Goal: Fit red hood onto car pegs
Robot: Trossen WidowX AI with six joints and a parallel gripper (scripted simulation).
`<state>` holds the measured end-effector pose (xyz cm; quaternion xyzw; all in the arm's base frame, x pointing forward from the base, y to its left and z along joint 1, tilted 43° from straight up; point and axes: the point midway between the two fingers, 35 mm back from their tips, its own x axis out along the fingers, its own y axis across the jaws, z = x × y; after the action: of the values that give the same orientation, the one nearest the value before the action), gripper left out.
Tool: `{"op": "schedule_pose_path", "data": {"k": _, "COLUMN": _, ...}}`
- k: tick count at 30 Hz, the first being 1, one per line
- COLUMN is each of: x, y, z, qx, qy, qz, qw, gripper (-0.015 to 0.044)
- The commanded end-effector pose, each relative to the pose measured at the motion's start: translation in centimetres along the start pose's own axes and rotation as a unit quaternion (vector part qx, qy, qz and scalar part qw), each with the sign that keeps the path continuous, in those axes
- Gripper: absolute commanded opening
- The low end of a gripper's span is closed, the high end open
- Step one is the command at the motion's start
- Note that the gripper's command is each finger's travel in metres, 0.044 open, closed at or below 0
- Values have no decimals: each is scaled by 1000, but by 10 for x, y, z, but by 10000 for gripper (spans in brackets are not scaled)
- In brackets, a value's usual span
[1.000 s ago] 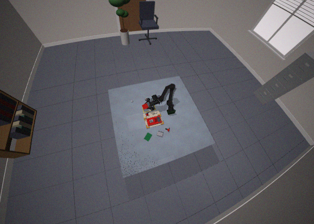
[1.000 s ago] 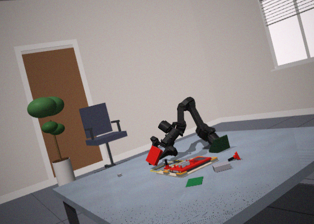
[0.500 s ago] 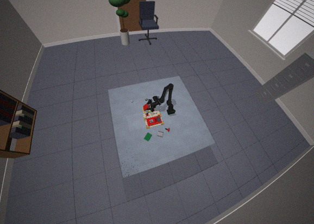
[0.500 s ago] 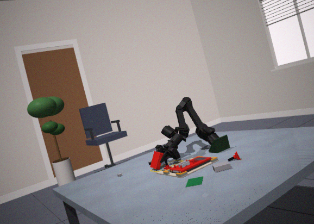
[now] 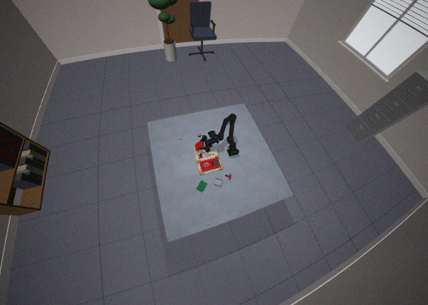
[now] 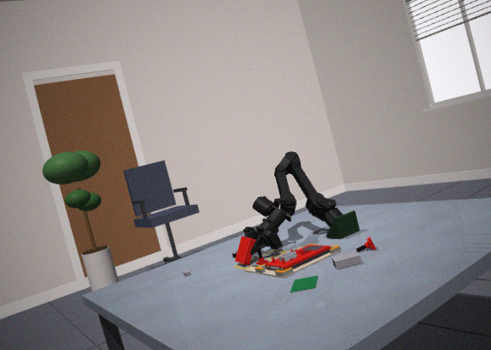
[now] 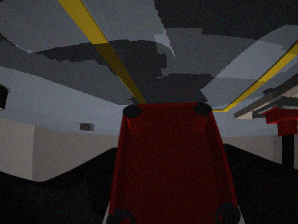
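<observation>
Your pincer (image 5: 206, 143) (image 6: 251, 243) (image 7: 170, 153) has its fingers spread through most of their range, and they have hold of the red hood (image 5: 198, 146) (image 6: 244, 250) (image 7: 170, 165) between them. The hood is off the car, just beside the jig (image 5: 212, 170) (image 6: 256, 271), at the end where a yellow outline (image 6: 241, 267) (image 7: 100, 42) marks the surface (image 5: 229, 209) (image 6: 212, 317). You have it tipped steeply, with its hollow underside and dark corner bosses facing the wrist camera. You cannot tell from these views whether its lower edge touches the surface.

In the jig, you can see the red chassis (image 5: 215, 167) (image 6: 301, 258) with the grey engine block (image 5: 206, 165) (image 6: 288, 256) in place. The four pegs are too small for you to make out surely. A small red-and-black piece (image 5: 201, 155) (image 6: 261, 261) (image 7: 284, 119) stands at the jig's end nearest the hood.

Across the jig from the hood, you have a green card (image 5: 201, 186) (image 6: 304, 284) lying flat, a pale grey block (image 5: 218, 182) (image 6: 347, 260) and another red-and-black part (image 5: 229, 176) (image 6: 369, 245). A tiny light piece (image 5: 180, 138) (image 6: 187, 273) lies well apart from the jig, past the hood's end.
</observation>
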<state>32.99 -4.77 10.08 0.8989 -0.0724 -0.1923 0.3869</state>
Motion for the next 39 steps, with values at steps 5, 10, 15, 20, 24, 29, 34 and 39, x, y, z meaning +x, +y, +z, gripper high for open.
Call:
{"op": "schedule_pose_path", "data": {"k": 5, "x": 0, "y": 0, "z": 0, "qx": 2, "qy": 0, "qz": -1, "qw": 1000, "gripper": 368}}
{"op": "schedule_pose_path", "data": {"k": 10, "x": -1, "y": -1, "z": 0, "qx": 3, "qy": 0, "qz": -1, "qw": 1000, "gripper": 440}}
{"op": "schedule_pose_path", "data": {"k": 15, "x": -16, "y": -3, "z": -15, "qx": 11, "qy": -5, "qz": -5, "qw": 1000, "gripper": 440}}
{"op": "schedule_pose_path", "data": {"k": 20, "x": -47, "y": -4, "z": -32, "qx": 20, "qy": -11, "qz": -9, "qw": 1000, "gripper": 440}}
{"op": "schedule_pose_path", "data": {"k": 24, "x": -74, "y": -3, "z": -40, "qx": 26, "qy": -14, "qz": -10, "qw": 1000, "gripper": 440}}
{"op": "schedule_pose_path", "data": {"k": 29, "x": -88, "y": -3, "z": -41, "qx": 25, "qy": -15, "qz": -11, "qw": 1000, "gripper": 440}}
{"op": "schedule_pose_path", "data": {"k": 34, "x": -88, "y": -3, "z": -41, "qx": 25, "qy": -15, "qz": -11, "qw": 1000, "gripper": 440}}
{"op": "schedule_pose_path", "data": {"k": 39, "x": -88, "y": -3, "z": -41, "qx": 25, "qy": -15, "qz": -11, "qw": 1000, "gripper": 440}}
